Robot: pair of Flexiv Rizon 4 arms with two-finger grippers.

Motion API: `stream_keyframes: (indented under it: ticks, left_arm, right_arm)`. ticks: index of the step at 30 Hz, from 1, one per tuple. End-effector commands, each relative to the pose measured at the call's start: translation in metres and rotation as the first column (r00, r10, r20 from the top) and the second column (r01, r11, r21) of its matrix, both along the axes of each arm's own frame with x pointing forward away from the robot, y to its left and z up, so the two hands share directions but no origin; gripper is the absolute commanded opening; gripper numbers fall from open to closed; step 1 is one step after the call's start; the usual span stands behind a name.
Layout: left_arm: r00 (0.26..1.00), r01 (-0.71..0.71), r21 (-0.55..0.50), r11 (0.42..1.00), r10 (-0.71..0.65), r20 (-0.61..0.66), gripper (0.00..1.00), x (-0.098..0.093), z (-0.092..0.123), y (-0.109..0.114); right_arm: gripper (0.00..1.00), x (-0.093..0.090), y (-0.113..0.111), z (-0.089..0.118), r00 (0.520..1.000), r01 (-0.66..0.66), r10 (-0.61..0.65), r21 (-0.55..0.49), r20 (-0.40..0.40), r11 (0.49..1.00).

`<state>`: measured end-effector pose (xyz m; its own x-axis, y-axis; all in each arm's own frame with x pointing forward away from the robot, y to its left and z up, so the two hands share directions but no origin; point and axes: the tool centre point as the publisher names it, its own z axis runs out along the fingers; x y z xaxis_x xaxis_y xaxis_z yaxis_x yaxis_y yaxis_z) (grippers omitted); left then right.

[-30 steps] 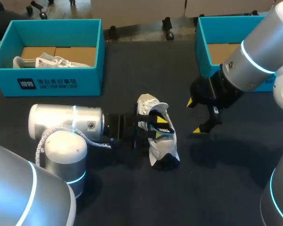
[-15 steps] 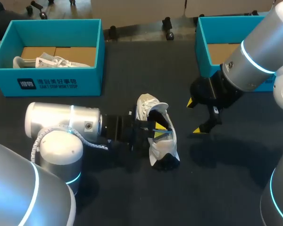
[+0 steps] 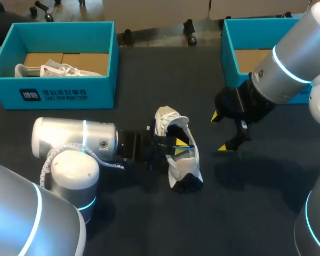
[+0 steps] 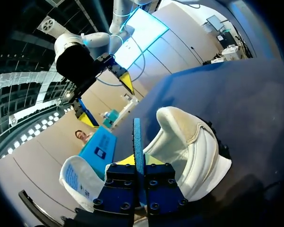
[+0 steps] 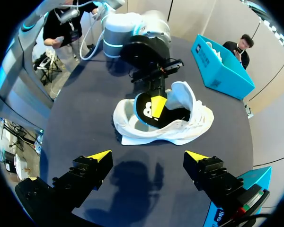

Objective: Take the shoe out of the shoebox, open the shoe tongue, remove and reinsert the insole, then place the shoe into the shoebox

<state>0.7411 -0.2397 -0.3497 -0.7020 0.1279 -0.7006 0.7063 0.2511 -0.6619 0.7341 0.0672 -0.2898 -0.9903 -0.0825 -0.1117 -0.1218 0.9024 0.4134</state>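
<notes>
The white mesh low-top shoe lies on the dark bench between the two arms, its long axis running roughly from the far side toward the robot, so both arms meet it side-on. The left end effector comes in level from the left, reaches into the mouth of the shoe and is clamped narrow on the thin dark insole with a blue edge. The left wrist view shows that insole edge-on, rising straight out from between the closed fingers. The right wrist view shows its dark face standing in the opening, partly inside the shoe.

The insole looks set across the shoe rather than along it. My judgement is that whichever way it goes next, it has to be turned in line with the shoe's length.

The right end effector hangs above the bench on the shoe's far side, well apart from it, spread wide and holding nothing. The left arm is clearly the nearer one, and the right is free to steady the shoe
</notes>
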Motion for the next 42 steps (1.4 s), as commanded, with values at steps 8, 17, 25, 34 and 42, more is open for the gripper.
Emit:
stream_keyframes:
  ticks: [8, 17, 25, 34, 42]
  left_arm:
    - [1.000, 0.016, -0.023, 1.000, -0.016, -0.018, 0.40, -0.013, 0.020, 0.001]
    - [0.998, 0.040, -0.005, 0.999, -0.040, -0.046, 0.00, -0.023, 0.017, -0.001]
    - [0.999, 0.031, -0.007, 1.000, -0.031, -0.020, 0.00, -0.016, 0.007, -0.008]
    - [1.000, 0.005, 0.026, 1.000, -0.006, 0.023, 0.00, -0.001, -0.004, 0.000]
    - [1.000, 0.021, 0.010, 1.000, -0.021, 0.002, 0.41, -0.011, 0.007, -0.002]
  right_arm:
    - [1.00, 0.000, 0.001, -0.001, 1.000, 0.002, -0.002, -0.003, 0.001, 1.000]
    - [1.00, 0.000, 0.001, -0.001, 1.000, 0.002, -0.002, -0.003, 0.001, 1.000]
    - [1.00, 0.000, 0.001, -0.001, 1.000, 0.002, -0.002, -0.003, 0.001, 1.000]
    - [1.00, 0.000, 0.001, -0.001, 1.000, 0.002, -0.002, -0.003, 0.001, 1.000]
    - [1.00, 0.000, 0.001, -0.001, 1.000, 0.002, -0.002, -0.003, 0.001, 1.000]
